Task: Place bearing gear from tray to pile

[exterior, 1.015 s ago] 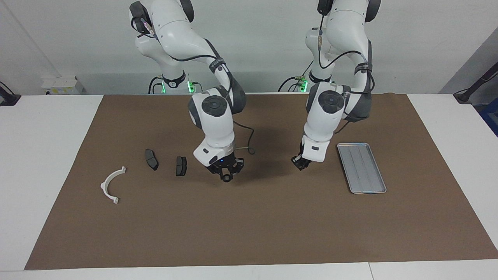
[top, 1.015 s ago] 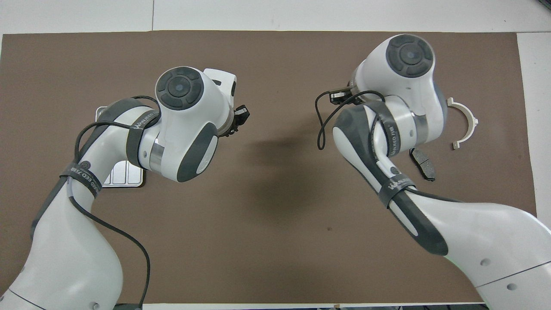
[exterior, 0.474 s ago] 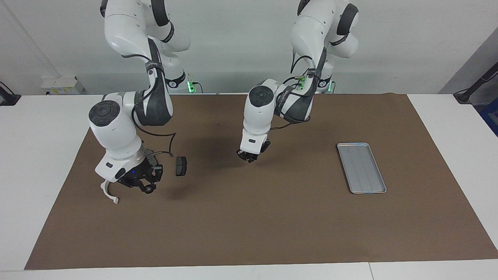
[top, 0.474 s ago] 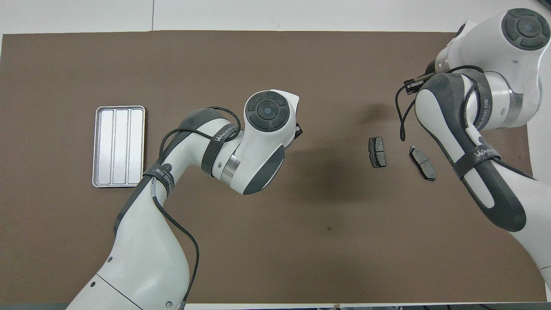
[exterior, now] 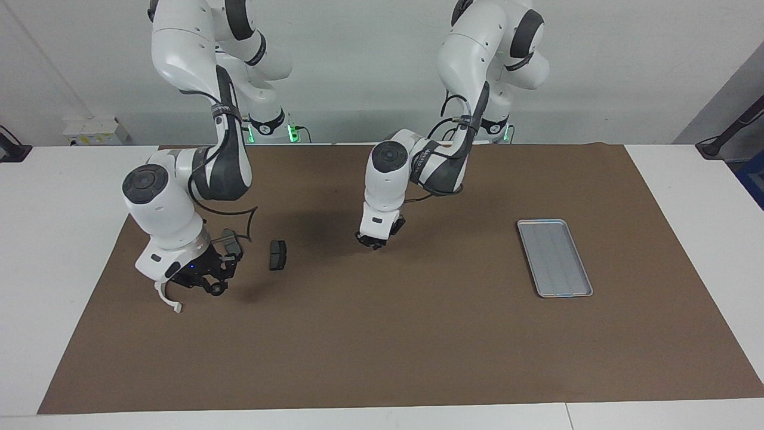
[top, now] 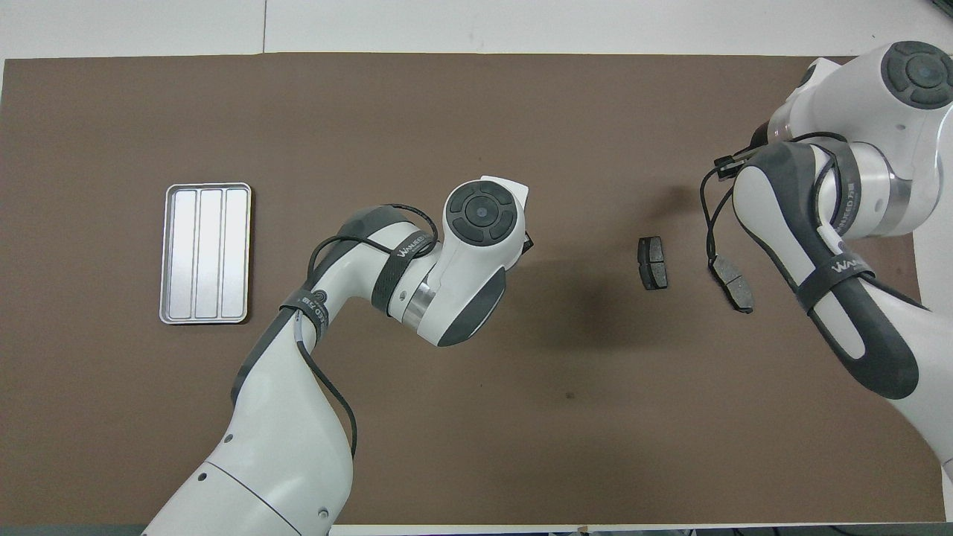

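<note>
my right gripper (exterior: pixel 215 288) carries the gear (exterior: pixel 217 290) (pinched) over the pile (exterior: pixel 167 292); next: lower, release. left gripper (exterior: pixel 374 242) waits, grip unclear.

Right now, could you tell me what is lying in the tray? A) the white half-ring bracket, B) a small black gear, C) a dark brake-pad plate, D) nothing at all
D: both views show only the bare ribbed floor of the tray; the two dark plates lie on the mat toward the right arm's end, and the right gripper holds a small black ring-shaped part over the mat there.
</note>
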You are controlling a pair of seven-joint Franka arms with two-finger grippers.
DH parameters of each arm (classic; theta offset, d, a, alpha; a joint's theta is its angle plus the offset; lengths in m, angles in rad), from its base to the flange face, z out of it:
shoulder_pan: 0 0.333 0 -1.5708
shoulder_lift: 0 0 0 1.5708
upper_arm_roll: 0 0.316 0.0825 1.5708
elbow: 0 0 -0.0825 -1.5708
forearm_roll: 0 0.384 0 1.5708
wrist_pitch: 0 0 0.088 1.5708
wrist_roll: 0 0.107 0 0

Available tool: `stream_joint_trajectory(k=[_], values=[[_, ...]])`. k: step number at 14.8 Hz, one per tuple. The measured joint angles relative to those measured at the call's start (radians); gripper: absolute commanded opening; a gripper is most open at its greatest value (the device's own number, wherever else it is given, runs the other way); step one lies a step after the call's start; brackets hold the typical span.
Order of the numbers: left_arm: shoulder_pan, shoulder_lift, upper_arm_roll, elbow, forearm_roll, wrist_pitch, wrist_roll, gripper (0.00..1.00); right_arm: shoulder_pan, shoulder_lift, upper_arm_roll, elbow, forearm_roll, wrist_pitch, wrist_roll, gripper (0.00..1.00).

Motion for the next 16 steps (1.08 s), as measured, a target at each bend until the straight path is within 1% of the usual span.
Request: stream_joint_trajectory(k=[2,5,9,12,15,16], values=[[-0.004,0.017,0.000,0.010,0.000,0.010,-0.009,0.14,0.000,-0.011,0.001,-0.047,0.000,0.042,0.000,0.00],[-0.008,0.020,0.000,0.012,0.000,0.015,-0.017,0.15,0.000,-0.020,0.001,-0.085,0.000,0.056,0.000,0.00],[-0.011,0.023,0.001,0.011,0.000,0.017,-0.020,0.16,-0.003,-0.021,0.000,-0.125,0.000,0.092,0.000,0.00],[-0.012,0.027,0.001,0.002,0.000,0.019,-0.020,0.16,-0.025,-0.021,0.000,-0.142,0.000,0.109,-0.016,0.00],[-0.014,0.032,0.001,0.002,0.000,0.021,-0.020,0.24,-0.060,-0.021,-0.001,-0.161,0.000,0.141,-0.068,0.00],[-0.014,0.032,0.001,0.002,0.000,0.021,-0.020,0.31,-0.070,-0.020,-0.001,-0.166,0.000,0.147,-0.079,0.00]])
